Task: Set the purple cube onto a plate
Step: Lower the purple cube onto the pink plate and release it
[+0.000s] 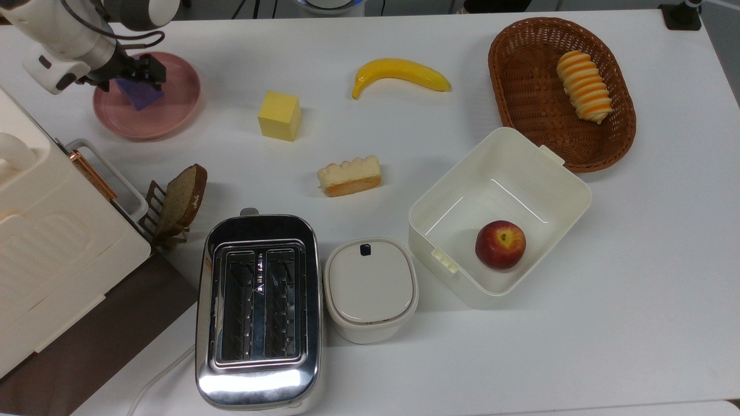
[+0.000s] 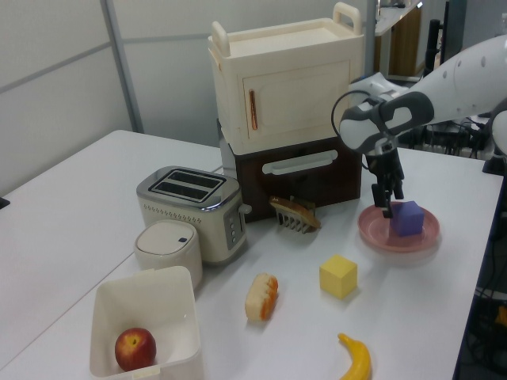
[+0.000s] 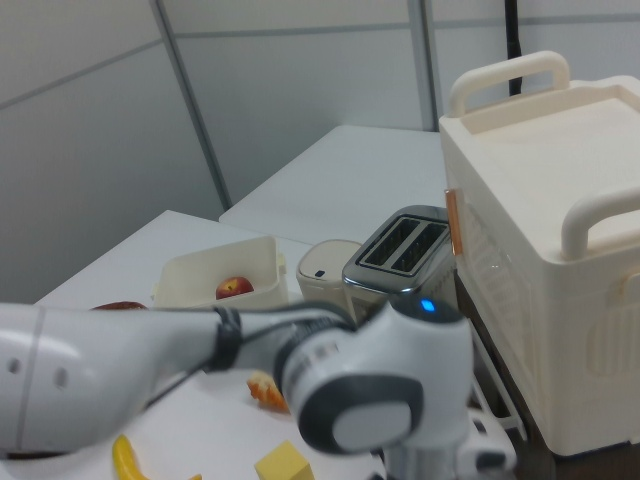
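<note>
Violet-blue against pale pink: cube (image 1: 139,94) resting flat on plate (image 1: 173,115), inside the rim, toward the plate's half nearer the top view's left. In the left view, cube (image 2: 409,218) sitting on plate (image 2: 376,232) just to the left view's right of the hand's fingertips. Hand (image 1: 134,70) hanging just above the cube, slightly toward the top view's upper edge, fingers spread apart with nothing between them. One dark finger (image 1: 155,68) on the top view's right of the cube, the other on its left; whether either touches the cube, impossible to tell, though in the left view the hand (image 2: 390,196) stands a little clear of the cube's side.

Judged from this, main work done: cube on plate, grip let go. Left, by the look of it: lifting the hand straight up and away without nudging the cube off its seat. Cube lying well inside the rim, so a slight brush probably harmless.

Away from the hand, toward the top view's right: yellow cube (image 1: 280,115) near the plate, banana (image 1: 400,72) further off, cake slice (image 1: 349,175) toward mid-desk. Toaster (image 1: 258,309) and the box with an apple (image 1: 500,244) well apart from the hand, on the desk (image 1: 636,289).
</note>
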